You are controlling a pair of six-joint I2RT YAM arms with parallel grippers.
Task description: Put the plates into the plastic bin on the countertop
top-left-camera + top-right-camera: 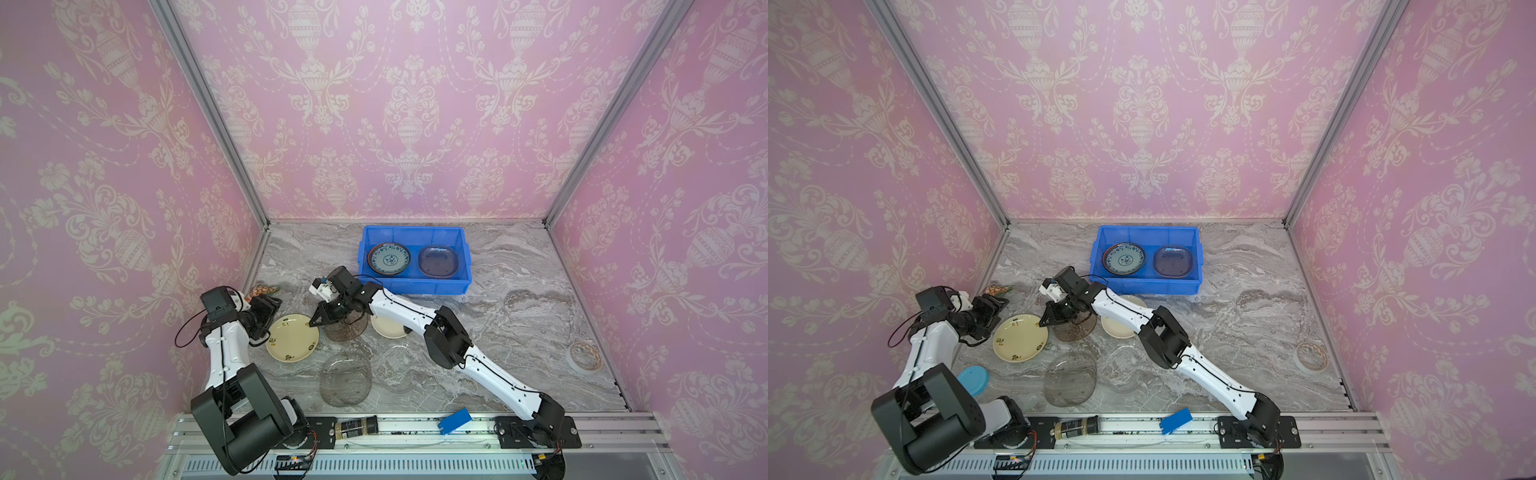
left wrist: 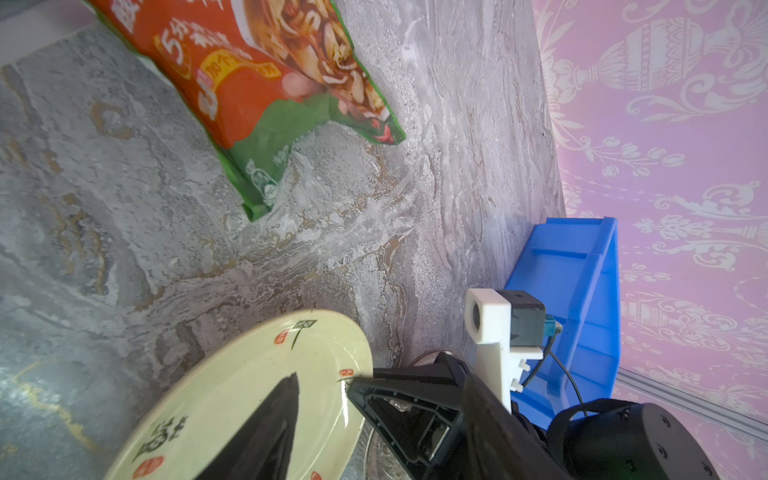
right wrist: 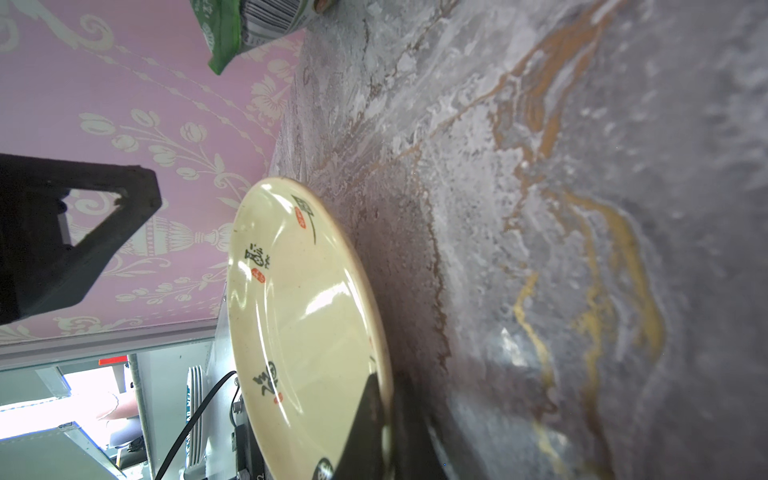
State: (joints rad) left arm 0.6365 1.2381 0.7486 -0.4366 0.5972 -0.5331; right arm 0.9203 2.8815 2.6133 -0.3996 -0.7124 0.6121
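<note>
Lower left of frame: cream plate [image 1: 292, 337] rim pinched by right pincer [image 1: 311, 323]. Left pincer [image 1: 269, 307] partly open. Smoky plate [image 1: 349, 332] half hidden under right arm [image 1: 399, 311]. Plastic bin [image 1: 415, 284] above; bare worktop [image 1: 519, 311] at right.

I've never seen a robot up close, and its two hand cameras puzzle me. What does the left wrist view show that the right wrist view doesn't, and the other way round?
Only the left wrist view shows the blue plastic bin, the white-mounted camera on the other arm, and the orange printed front of the snack packet.

Only the right wrist view shows the packet's barcode and a glimpse of the room outside the frame.

Both show the cream plate with black characters, its rim pinched by the right gripper, the marble countertop and the pink wallpaper.
</note>
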